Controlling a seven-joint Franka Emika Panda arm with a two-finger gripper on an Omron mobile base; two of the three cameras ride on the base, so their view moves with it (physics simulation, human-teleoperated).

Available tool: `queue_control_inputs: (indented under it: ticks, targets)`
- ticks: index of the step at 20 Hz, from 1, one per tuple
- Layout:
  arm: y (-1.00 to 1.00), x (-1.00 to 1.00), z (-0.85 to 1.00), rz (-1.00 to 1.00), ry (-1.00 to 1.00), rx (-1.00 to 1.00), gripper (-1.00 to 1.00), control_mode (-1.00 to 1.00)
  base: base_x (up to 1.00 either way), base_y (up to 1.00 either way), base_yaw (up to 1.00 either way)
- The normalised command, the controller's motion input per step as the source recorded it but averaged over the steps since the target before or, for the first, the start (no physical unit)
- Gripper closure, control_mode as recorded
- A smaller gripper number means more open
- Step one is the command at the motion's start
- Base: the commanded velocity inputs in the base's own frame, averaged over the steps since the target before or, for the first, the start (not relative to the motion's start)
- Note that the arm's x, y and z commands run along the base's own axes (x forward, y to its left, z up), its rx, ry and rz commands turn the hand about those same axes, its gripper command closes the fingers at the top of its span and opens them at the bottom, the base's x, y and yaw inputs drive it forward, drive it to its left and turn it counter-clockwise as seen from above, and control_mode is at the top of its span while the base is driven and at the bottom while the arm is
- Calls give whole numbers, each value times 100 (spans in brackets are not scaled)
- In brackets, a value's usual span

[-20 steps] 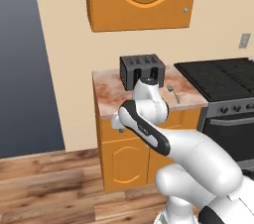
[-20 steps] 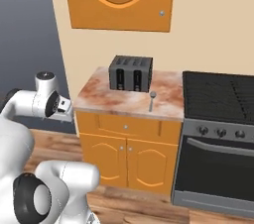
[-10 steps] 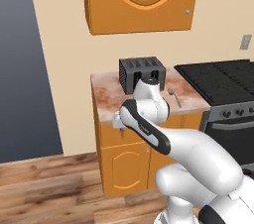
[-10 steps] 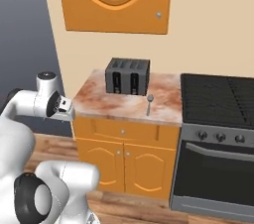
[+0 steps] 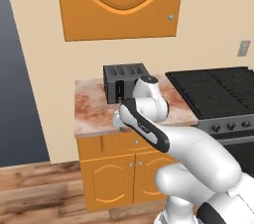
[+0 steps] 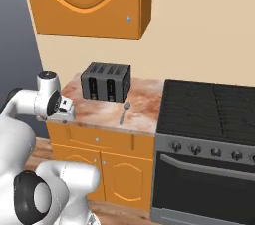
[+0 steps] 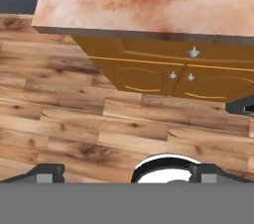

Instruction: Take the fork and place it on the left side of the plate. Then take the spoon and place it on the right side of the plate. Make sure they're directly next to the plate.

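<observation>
- Gripper (image 7: pixel 126 172) hangs over the floor before the counter (image 6: pixel 99 112), its 2 fingers spread wide and holding nothing, probably kept ready for a pickup.
- Spoon (image 6: pixel 124 111) lies on the counter just beside the toaster (image 6: pixel 105 81).

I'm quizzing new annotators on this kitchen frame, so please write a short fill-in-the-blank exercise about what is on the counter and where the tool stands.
1. The spoon lies on the counter in front of the black ____.
2. To the right of the counter stands a black ____.
3. The tool has its fingertips spread ____, holding nothing.
4. In the hand view the tool looks down at a wooden ____.

Missing words: toaster; stove; open; floor
</observation>
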Motion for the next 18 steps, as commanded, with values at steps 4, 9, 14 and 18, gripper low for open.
queue_control_inputs:
  ticks: [4, 9, 14, 18]
  targets:
    - [0, 0, 0, 0, 0, 0, -100, 100, 10, -27, 0]
    - [0, 0, 0, 0, 0, 0, -100, 100, 46, 7, 0]
    - [0, 0, 0, 0, 0, 0, -100, 100, 46, 11, 0]
    - [0, 0, 0, 0, 0, 0, -100, 100, 39, 0, 0]
